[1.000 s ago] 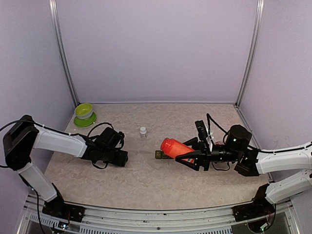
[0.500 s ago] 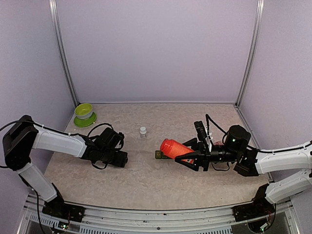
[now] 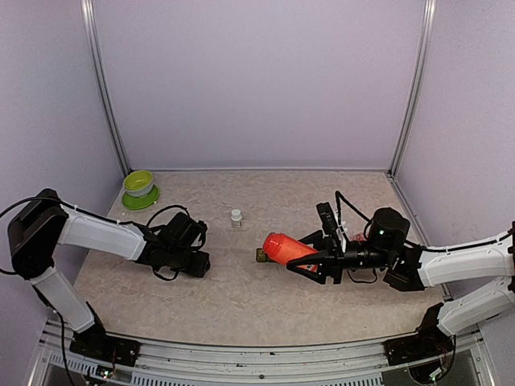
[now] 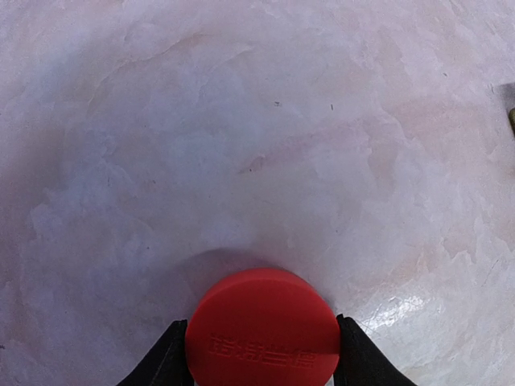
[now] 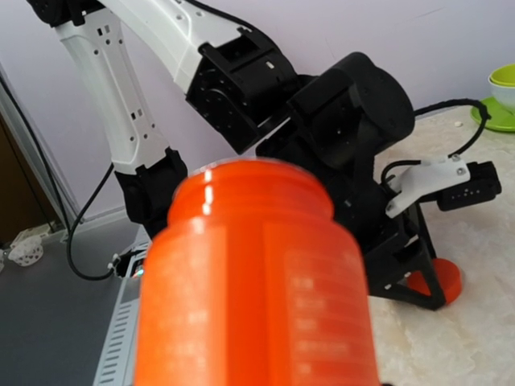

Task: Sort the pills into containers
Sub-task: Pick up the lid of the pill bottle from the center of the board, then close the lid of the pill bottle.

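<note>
Wide view first: the marbled table (image 3: 241, 297) stretches between the two arms, and each arm has half of the same job. On the right side, the right gripper (image 3: 304, 256) has its jaws clamped round the body of the orange bottle (image 3: 283, 246), and the bottle lies nearly level with its open mouth pointing left. That tilt looks deliberate: it reads as a capping pose, with the mouth turned toward the left arm. Over at the far left corner sits the lime-green bowl (image 3: 138, 183), well apart from the action and playing no part in it. Now the left gripper (image 3: 197, 262), low over the table: the wrist view shows the red cap (image 4: 261, 328) flat on the surface with a finger against each side, so the jaws are closed on it. My read is the cap is being picked up to go back on the bottle. A small white bottle (image 3: 236, 216) stands upright farther back, on its own. And the smallest piece, the containers (image 3: 261, 256), sit on the table directly at the bottle's mouth. No pills show in any view.
</note>
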{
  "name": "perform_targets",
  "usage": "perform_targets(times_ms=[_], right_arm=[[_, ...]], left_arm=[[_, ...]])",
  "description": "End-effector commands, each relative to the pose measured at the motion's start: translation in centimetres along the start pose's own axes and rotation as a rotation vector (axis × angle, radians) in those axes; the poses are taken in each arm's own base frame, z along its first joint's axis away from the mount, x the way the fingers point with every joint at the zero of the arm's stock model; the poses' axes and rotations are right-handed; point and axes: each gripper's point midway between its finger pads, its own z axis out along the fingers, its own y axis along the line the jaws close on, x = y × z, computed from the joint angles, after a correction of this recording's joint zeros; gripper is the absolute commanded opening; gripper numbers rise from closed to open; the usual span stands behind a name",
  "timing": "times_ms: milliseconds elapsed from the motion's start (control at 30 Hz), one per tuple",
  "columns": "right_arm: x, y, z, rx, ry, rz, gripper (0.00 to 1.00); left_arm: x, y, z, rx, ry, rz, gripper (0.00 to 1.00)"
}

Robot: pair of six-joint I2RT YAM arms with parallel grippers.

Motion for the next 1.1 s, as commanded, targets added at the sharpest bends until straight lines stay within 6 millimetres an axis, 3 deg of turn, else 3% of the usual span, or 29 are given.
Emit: perform_targets(times_ms=[0, 133, 267, 633, 900, 1067], right_arm=[[-1.6, 0.9, 0.4, -0.038, -0.04, -0.039, 0.31], [-1.4, 1.1, 0.4, -0.05, -0.03, -0.05, 0.31], [-1.2, 1.3, 0.4, -0.057, -0.022, -0.071, 0.31], [-0.7, 2.2, 0.5, -0.064, -0.026, -0.16, 0.31], [-1.5, 2.3, 0.1, -0.009, -0.077, -0.229, 0.3], [-2.1, 2.6, -0.5, 0.012, -0.119, -0.253, 0.3]], left_arm=[[0.2, -0.5, 0.2, 0.014, 0.003, 0.014, 0.44], [-0.8, -2.2, -1.0, 0.077, -0.039, 0.051, 0.44], [-2.6, -5.7, -3.8, 0.237, -0.116, 0.069, 0.44], [-6.4, -15.0, -15.8, 0.717, -0.341, 0.084, 0.47], [-6.4, -18.4, -21.7, 0.959, -0.402, 0.069, 0.48], [-5.9, -19.6, -23.3, 1.051, -0.408, 0.065, 0.48]])
